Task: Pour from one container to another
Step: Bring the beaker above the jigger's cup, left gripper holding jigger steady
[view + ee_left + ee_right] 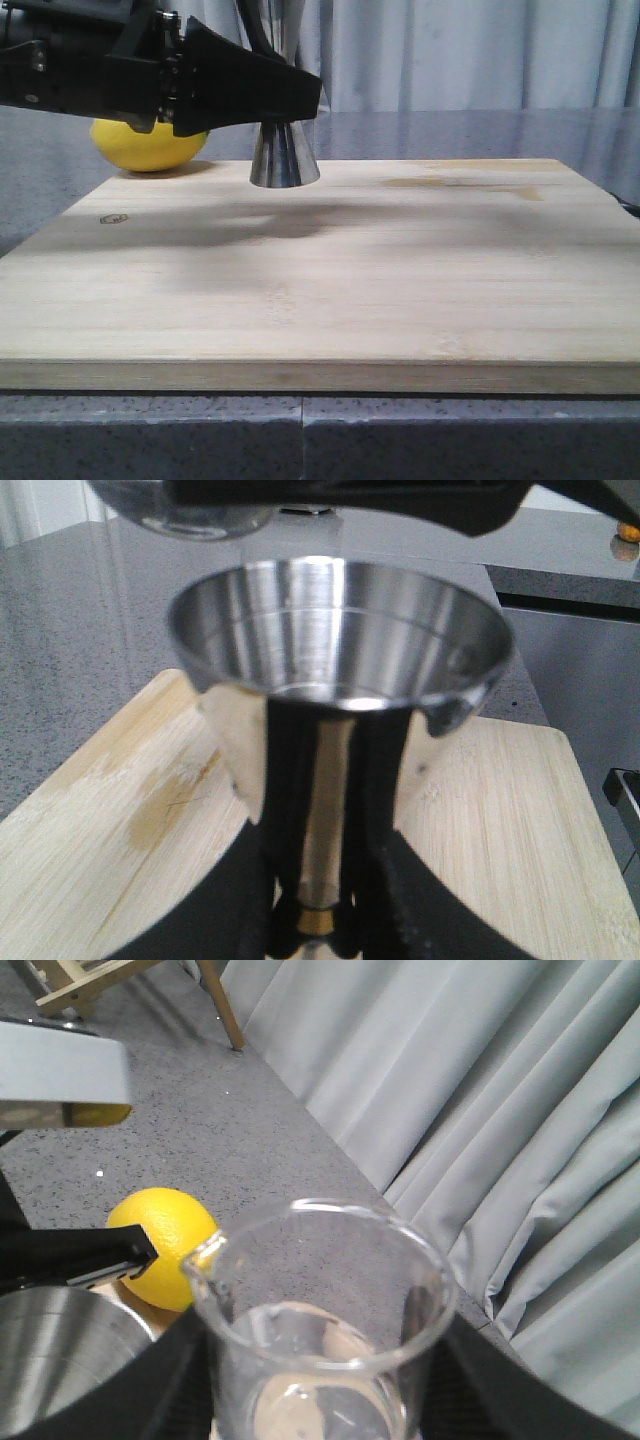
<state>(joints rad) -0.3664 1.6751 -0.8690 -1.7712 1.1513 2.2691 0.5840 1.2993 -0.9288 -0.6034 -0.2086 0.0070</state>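
**Gripping the Jigger at the Waist, Beaker Poised Above**

Upright in the air above a pale wooden cutting board (330, 290), the steel double jigger (284, 158) is clasped at its gold-banded waist by the left gripper (300, 100), black fingers (385, 900) closed on either side; its upper cup gapes towards the wrist camera. The right gripper (325, 1400) holds the clear glass beaker (325, 1310) between its jaws, pour lip turned towards the jigger's rim (60, 1360); a lemon (148, 145) sits on the board's far left corner, above grey stone countertop (500, 130); pleated curtains (480, 1110) hang beyond.
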